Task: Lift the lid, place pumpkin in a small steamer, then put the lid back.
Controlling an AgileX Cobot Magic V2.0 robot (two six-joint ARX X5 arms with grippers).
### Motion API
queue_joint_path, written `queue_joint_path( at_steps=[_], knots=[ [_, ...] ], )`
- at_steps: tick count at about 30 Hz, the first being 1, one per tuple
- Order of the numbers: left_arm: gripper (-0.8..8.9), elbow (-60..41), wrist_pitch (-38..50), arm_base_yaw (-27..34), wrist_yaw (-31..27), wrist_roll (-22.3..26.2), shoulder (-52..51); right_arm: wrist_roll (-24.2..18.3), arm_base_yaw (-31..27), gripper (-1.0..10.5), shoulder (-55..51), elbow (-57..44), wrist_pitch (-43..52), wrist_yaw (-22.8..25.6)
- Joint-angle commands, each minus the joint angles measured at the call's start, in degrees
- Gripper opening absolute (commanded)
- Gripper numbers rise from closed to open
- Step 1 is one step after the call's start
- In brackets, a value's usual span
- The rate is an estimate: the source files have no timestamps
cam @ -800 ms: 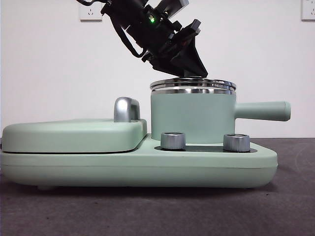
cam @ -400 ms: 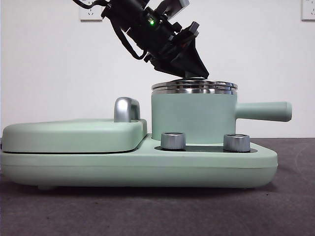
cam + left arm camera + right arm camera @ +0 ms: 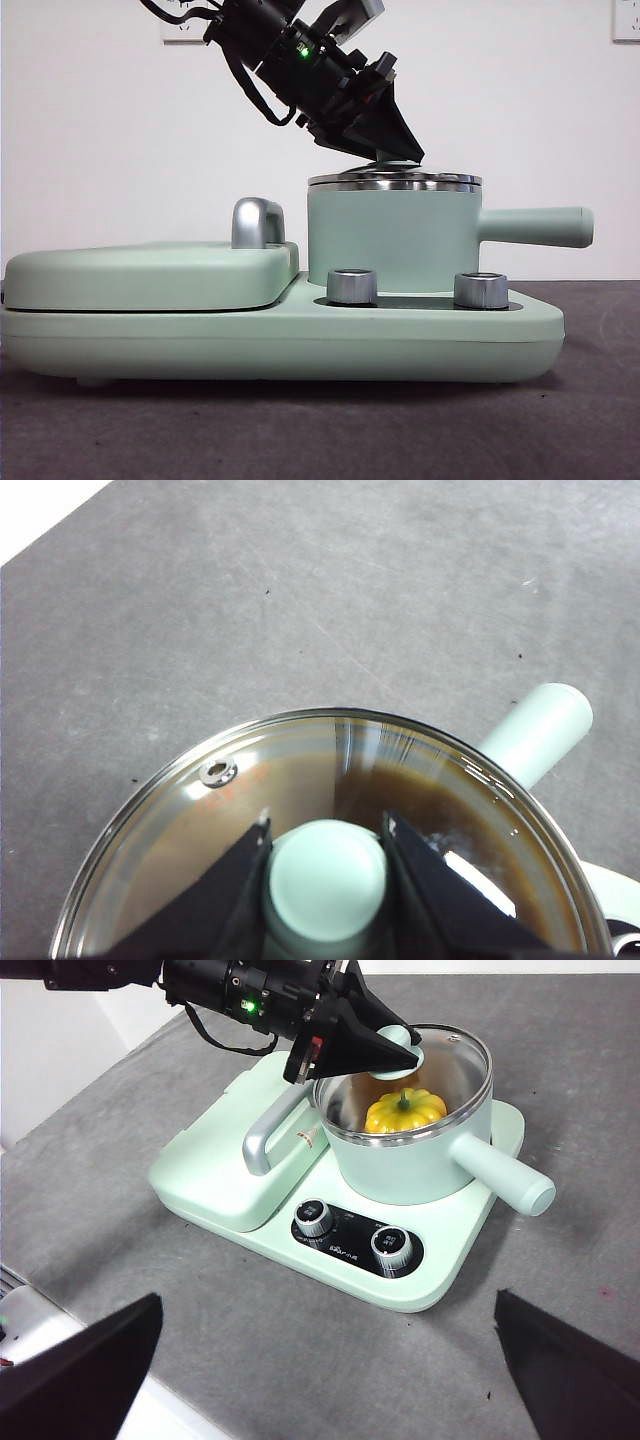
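The lid [image 3: 395, 181] sits flat on the rim of the small steamer [image 3: 390, 240], whose long handle [image 3: 535, 226] points right. My left gripper [image 3: 396, 155] comes down from the upper left and is shut on the lid's mint-green knob [image 3: 327, 880], one jaw on each side of it [image 3: 326, 825]. The pumpkin [image 3: 404, 1110] lies inside the steamer [image 3: 410, 1165] and shows through the glass lid [image 3: 455, 1055] in the right wrist view. My right gripper [image 3: 325, 1300] is open and empty, well back from the appliance.
The steamer stands on a mint-green base [image 3: 300, 340] with two steel dials [image 3: 352, 286] [image 3: 481, 290]. Left of it is the flat griddle cover [image 3: 150, 275] with a chrome handle [image 3: 257, 222]. The table is dark grey.
The lid has come down from slightly above the pot and now rests level on the steamer's rim. My left gripper has stayed on the knob.
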Motion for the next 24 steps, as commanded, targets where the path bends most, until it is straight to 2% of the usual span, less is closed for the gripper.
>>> queue_joint_path(
  at_steps=[1,6,8,12,14,18,24],
  knots=[
    [0.18,1.16,-1.99,-0.63,1.68,0.66,1.38,0.66,0.37,5.3,0.09,0.42,0.55,0.02],
    [0.51,1.16,-1.68,-0.63,1.68,0.66,1.38,0.63,0.37,5.3,0.09,0.42,0.55,0.04],
    [1.48,1.16,-0.9,-0.63,1.62,0.7,1.36,0.63,0.37,5.3,0.09,0.42,0.55,0.02],
    [4.68,1.33,1.07,-0.63,1.62,-0.11,1.29,0.61,0.37,5.3,0.09,0.42,0.52,0.02],
    [5.42,1.79,0.98,-0.52,1.6,-1.51,0.94,0.59,0.37,5.3,0.09,0.42,0.52,0.04],
    [5.62,2.71,-1.81,-0.13,1.57,-5.64,-1.29,0.59,0.37,5.3,0.09,0.42,0.52,0.02],
    [5.59,3.98,-14.12,0.57,1.18,-6.95,-8.17,0.61,0.37,5.3,0.09,0.42,0.55,-0.15]
  ],
)
